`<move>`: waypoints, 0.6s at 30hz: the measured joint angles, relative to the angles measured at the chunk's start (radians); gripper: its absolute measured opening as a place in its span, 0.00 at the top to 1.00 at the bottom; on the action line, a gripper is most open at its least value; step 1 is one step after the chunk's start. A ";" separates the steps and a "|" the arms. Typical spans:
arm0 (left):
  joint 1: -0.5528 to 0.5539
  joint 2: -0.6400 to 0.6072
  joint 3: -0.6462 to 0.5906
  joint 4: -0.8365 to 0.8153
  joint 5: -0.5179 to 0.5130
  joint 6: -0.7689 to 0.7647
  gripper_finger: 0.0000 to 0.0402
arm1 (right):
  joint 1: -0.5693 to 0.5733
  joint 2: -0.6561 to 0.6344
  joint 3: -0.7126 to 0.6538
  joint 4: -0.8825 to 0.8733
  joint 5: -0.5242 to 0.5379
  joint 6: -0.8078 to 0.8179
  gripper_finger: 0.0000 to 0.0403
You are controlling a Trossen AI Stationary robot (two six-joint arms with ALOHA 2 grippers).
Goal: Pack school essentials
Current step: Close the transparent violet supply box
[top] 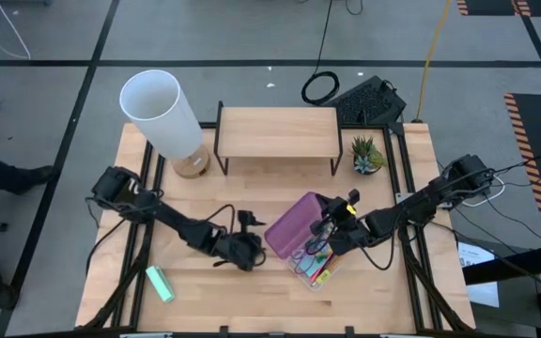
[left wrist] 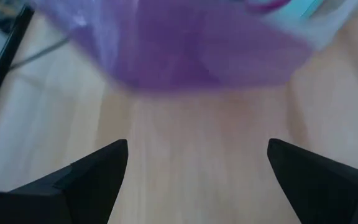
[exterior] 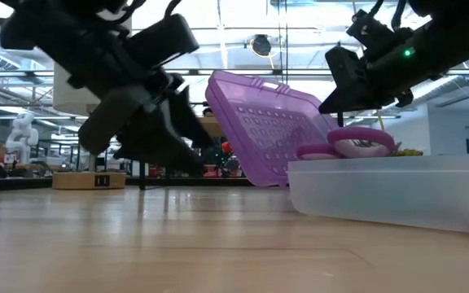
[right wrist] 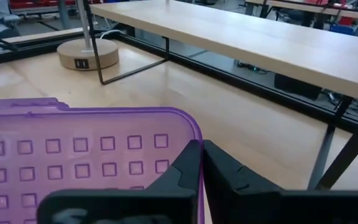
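Note:
A clear plastic case [top: 316,268] lies right of the table's middle, and its purple lid [top: 294,225] stands open, tilted up toward the left. Inside the case lie scissors with purple handles [exterior: 348,145] and coloured pencils [top: 319,272]. My right gripper [top: 332,230] is shut at the lid's raised free edge. Just left of the lid and low over the table, my left gripper [top: 249,252] stands open, facing the lid's [left wrist: 185,50] outer face with nothing between its fingers. A small light-green box [top: 161,284] lies flat near the front left. My right gripper has the lid's raised free edge [right wrist: 196,140], near a corner, between its two shut fingers. A thin purple strip shows in the slit between them. The fingers come from the table's right side, slanting down. The lid stands tilted on its hinge side at the case.
At the back left stands a lamp with a white shade [top: 162,111] and a round wooden base [top: 192,166]. A low wooden shelf on black legs [top: 278,131] spans the back middle, with a small potted plant [top: 366,156] to its right. Bare wood lies along the front.

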 joint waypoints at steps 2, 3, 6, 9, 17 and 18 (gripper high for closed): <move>0.006 0.000 0.000 0.040 0.032 0.033 0.03 | -0.002 0.000 0.000 0.000 -0.026 -0.019 0.97; 0.008 0.000 0.000 0.054 0.042 0.045 0.03 | -0.004 0.000 0.000 0.000 -0.040 -0.024 0.96; 0.009 0.000 0.000 0.073 0.064 0.065 0.03 | -0.008 0.000 -0.003 0.001 -0.077 -0.026 0.88; 0.009 0.000 0.000 0.084 0.079 0.076 0.03 | -0.008 0.000 -0.014 0.000 -0.077 -0.025 0.77; 0.006 0.000 0.008 0.139 0.142 0.131 0.03 | 0.013 -0.065 -0.018 -0.007 -0.073 -0.069 0.50; 0.004 0.001 0.017 0.138 0.143 0.142 0.03 | 0.022 -0.085 -0.018 -0.009 -0.073 -0.070 0.49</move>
